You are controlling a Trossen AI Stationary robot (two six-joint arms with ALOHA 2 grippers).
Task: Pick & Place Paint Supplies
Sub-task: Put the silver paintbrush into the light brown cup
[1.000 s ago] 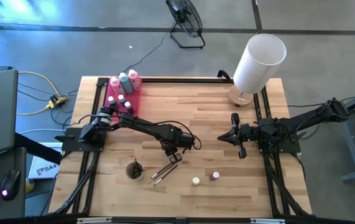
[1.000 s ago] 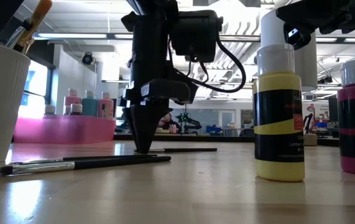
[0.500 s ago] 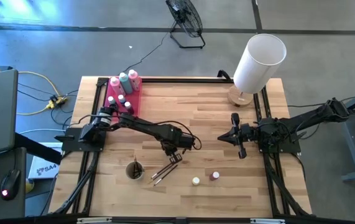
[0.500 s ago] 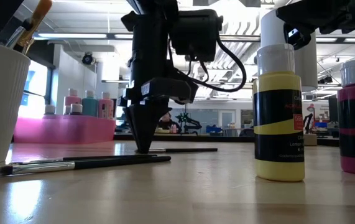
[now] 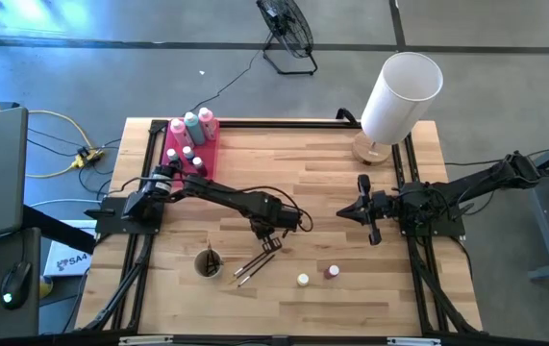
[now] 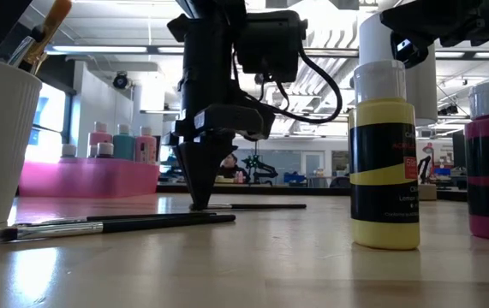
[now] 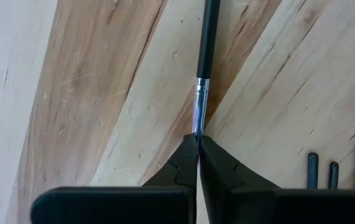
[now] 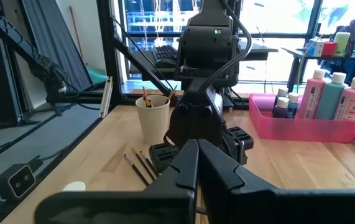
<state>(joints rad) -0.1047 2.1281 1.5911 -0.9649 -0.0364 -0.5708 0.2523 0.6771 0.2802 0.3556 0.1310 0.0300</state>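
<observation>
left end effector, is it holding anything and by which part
The left end effector is shut on a thin brush, pinching its metal ferrule end at the table.

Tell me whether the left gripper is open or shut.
Shut. In the left wrist view the left gripper has its fingertips pressed together on the brush, at the metal ferrule, down at the table.

The wooden counter carried a pink tray at its far left, a lampshade, a white cup, loose brushes, and two small paint pots near its front edge.
</observation>
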